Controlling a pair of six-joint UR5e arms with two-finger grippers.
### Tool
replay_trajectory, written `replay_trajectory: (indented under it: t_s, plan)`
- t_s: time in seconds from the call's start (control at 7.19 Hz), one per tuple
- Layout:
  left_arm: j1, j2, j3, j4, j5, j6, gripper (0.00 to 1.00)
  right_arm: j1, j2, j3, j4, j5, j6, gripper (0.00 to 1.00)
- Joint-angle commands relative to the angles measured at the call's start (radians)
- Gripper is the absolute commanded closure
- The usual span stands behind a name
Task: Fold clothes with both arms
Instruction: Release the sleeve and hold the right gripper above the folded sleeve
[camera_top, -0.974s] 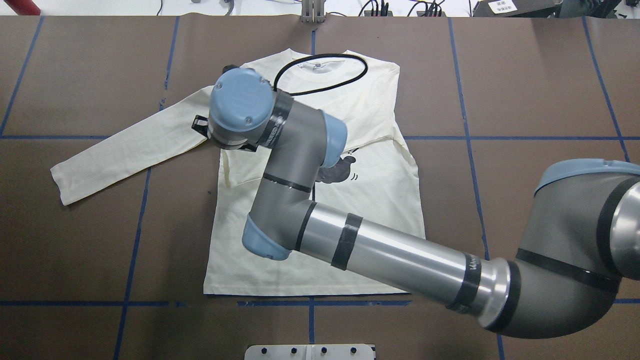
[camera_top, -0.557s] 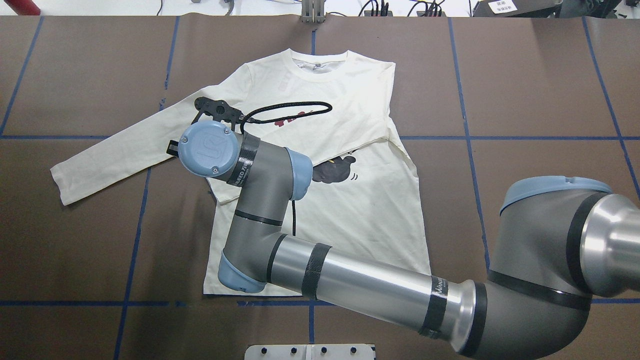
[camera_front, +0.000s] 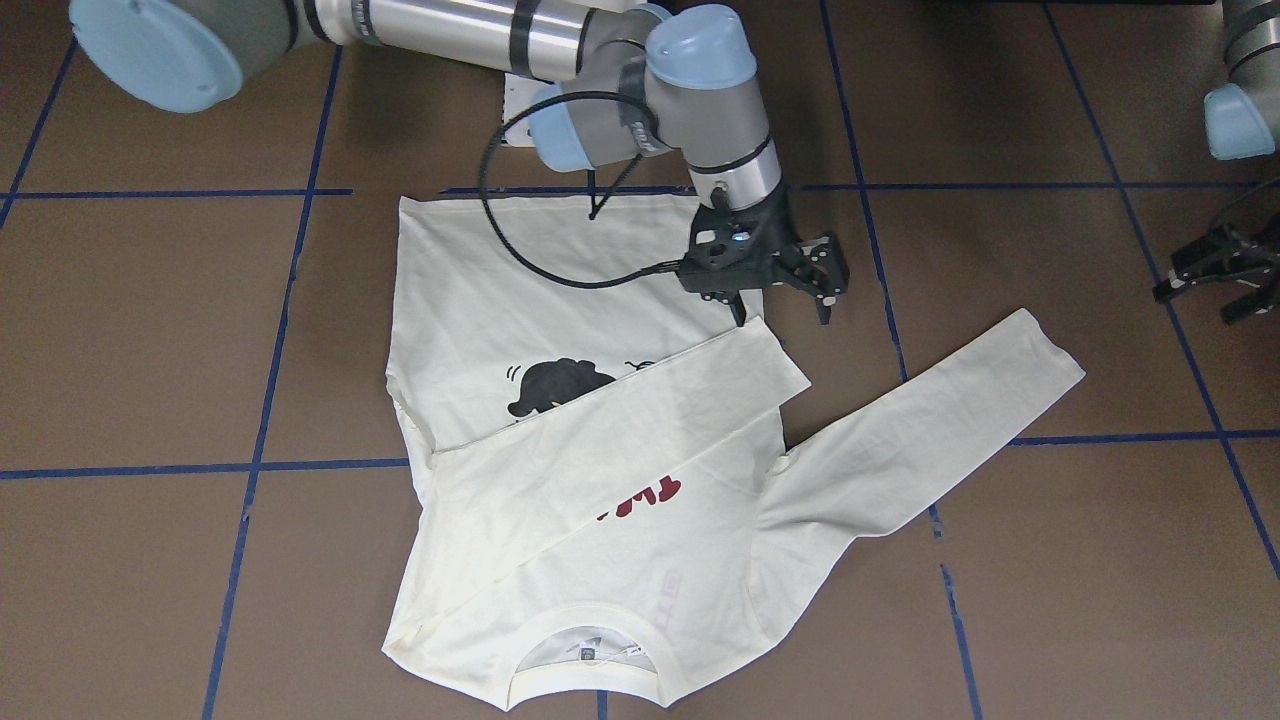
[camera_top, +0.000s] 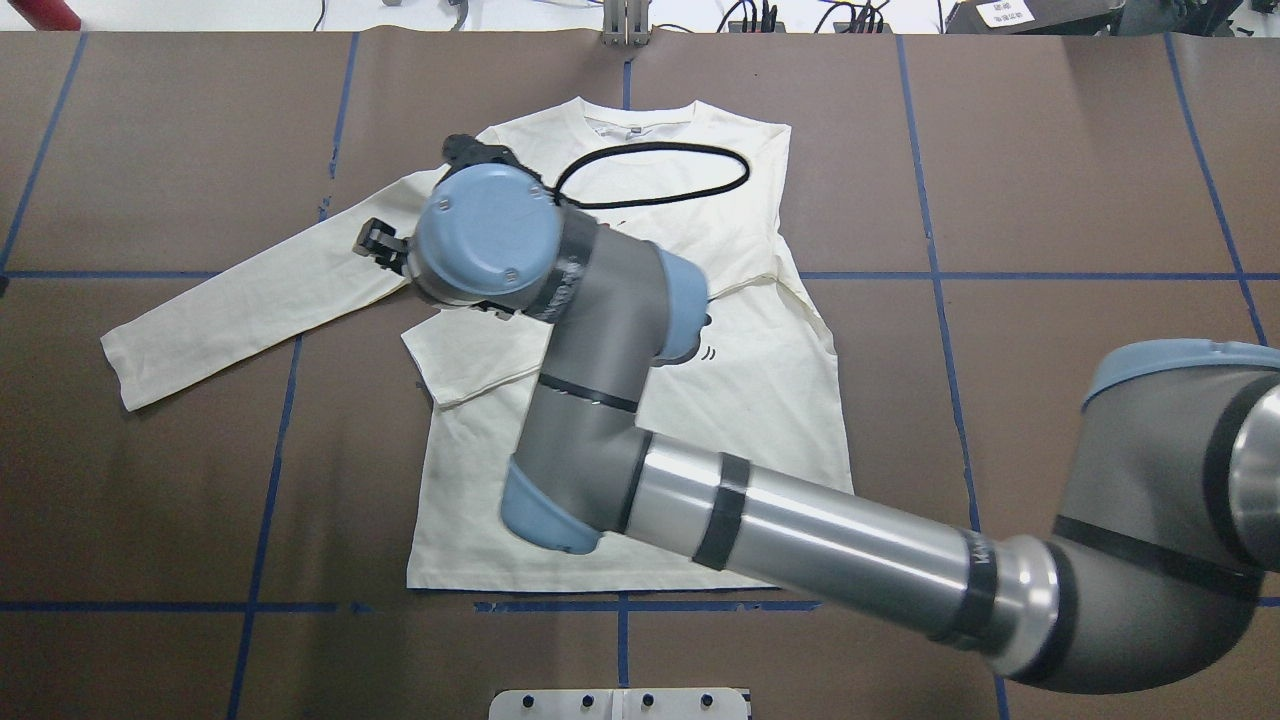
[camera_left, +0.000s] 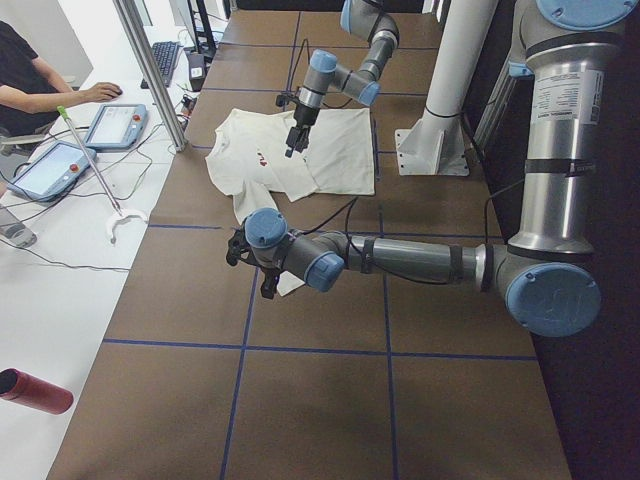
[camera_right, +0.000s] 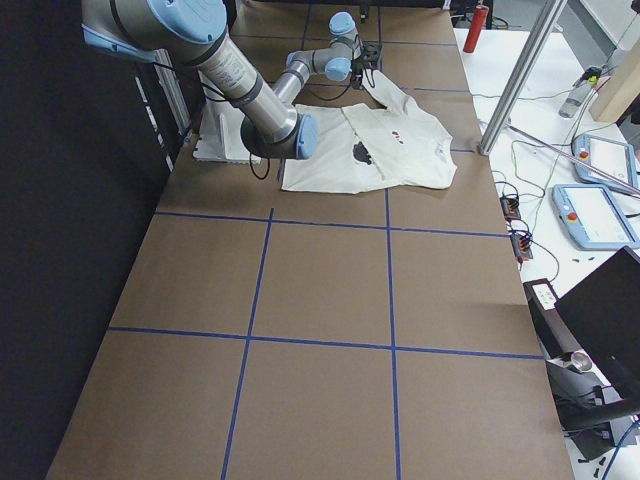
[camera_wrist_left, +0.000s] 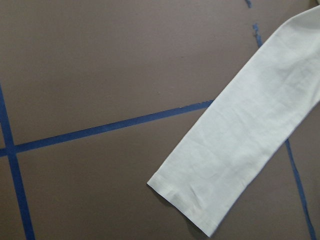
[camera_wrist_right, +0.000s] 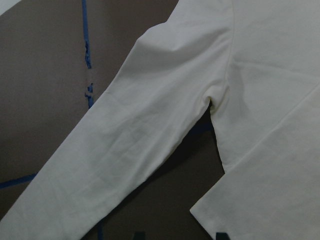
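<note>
My right arm (camera_top: 800, 535) reached across a cream-white long-sleeved T-shirt (camera_top: 760, 420) that lay flat, print upward, on the brown worktop (camera_top: 1080, 200). My right jaws hung spread wide and empty, raised clear of the cloth. Just beneath them lay the cuff (camera_front: 775, 365) of the folded sleeve (camera_front: 640, 410). That sleeve ran slantwise over the chest away from the jaws, partly covering the black cat print (camera_front: 555, 385) and the red lettering (camera_front: 640, 497). I judged that fold finished, which would explain parted jaws with nothing in them. The other sleeve (camera_front: 930, 430) stretched flat from below my right jaws out toward my left jaws. My left arm (camera_left: 400, 260) held those well clear of the shirt's body, near that sleeve's cuff, likewise open and holding nothing. I judged them stationed there because that cuff was the next piece to take.
</note>
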Motion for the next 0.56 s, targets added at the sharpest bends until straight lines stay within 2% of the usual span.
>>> replay_trajectory:
  t_s: [0.0,0.14,0.42]
  plan:
    - [0.189,-0.052,0.099,-0.122,0.165,-0.272,0.07,0.102,-0.338,0.39,-0.066,0.139,-0.003,0.0]
    - [0.236,-0.052,0.114,-0.124,0.201,-0.285,0.13,0.123,-0.431,0.466,-0.066,0.141,-0.005,0.0]
    - [0.247,-0.089,0.166,-0.122,0.204,-0.278,0.19,0.139,-0.488,0.494,-0.066,0.134,-0.005,0.0]
